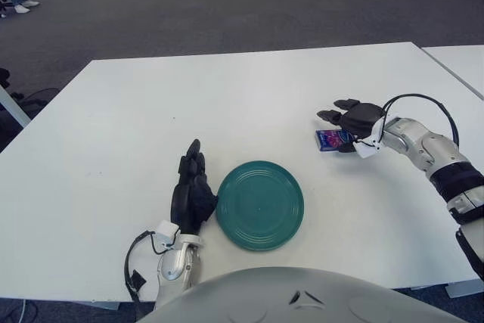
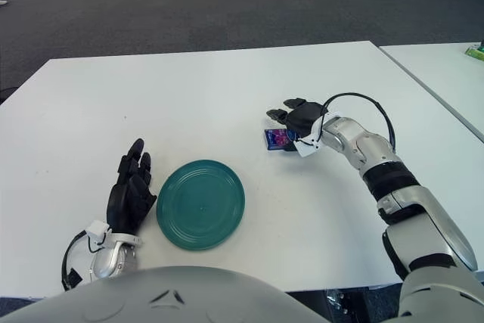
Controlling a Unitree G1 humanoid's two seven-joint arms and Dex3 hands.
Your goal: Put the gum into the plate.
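Observation:
The gum [image 1: 327,140] is a small blue and purple pack lying flat on the white table [image 1: 151,111], right of centre. My right hand [image 1: 349,117] is low over its far right edge, palm down, fingers spread past the pack and not closed around it. The thumb side hides the pack's right end. The round teal plate [image 1: 259,204] sits near the front edge with nothing on it, down and to the left of the gum. My left hand [image 1: 193,191] shows just left of the plate, fingers straight and pointing away from me.
A second white table [image 1: 461,62] stands to the right across a narrow gap. A black cable [image 1: 423,104] loops over my right wrist. Grey carpet lies beyond the table's far edge.

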